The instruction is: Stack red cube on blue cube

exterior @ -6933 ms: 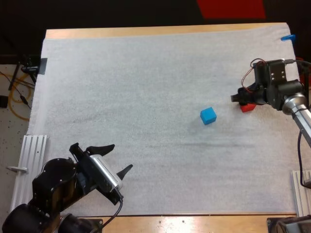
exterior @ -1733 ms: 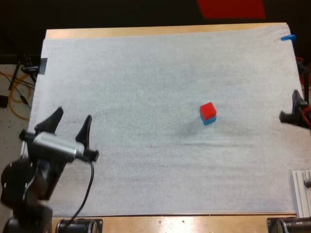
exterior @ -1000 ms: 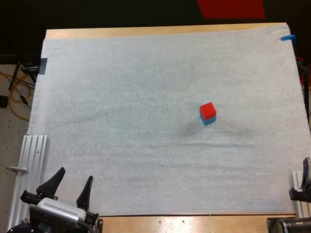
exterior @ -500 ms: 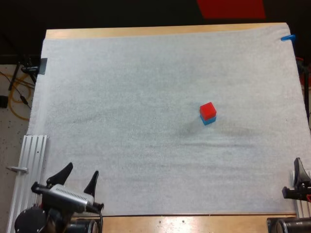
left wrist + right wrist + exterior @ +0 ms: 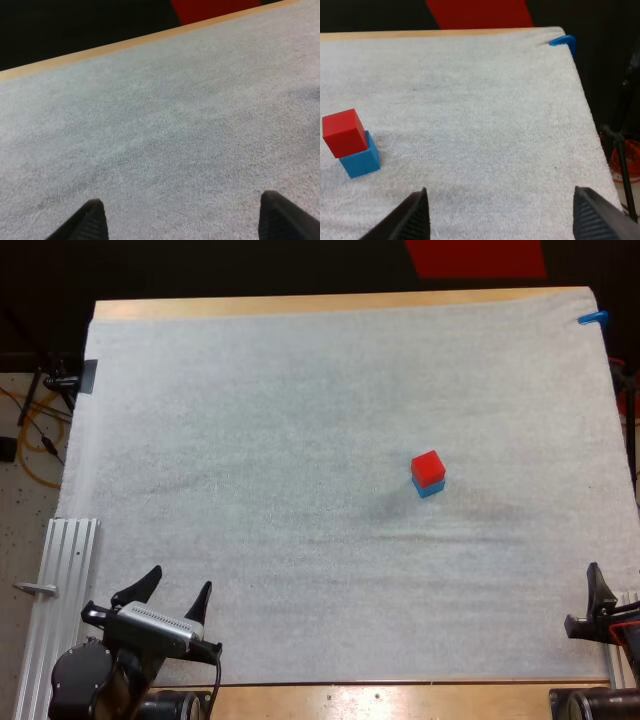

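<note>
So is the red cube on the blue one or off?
On. The red cube sits on top of the blue cube, slightly offset, with nothing holding it.

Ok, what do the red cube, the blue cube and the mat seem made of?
Red cube: probably hard plastic or painted wood, matte; flat even faces, crisp edges. Blue cube: likely the same, same plain look. Mat: soft white fabric or foam, going by its fuzzy, towel-like nap.

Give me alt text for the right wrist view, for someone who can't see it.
A red cube sits stacked on a blue cube on the white mat, slightly offset. The right hand is open, its black fingers apart and clear of the cubes.
</note>
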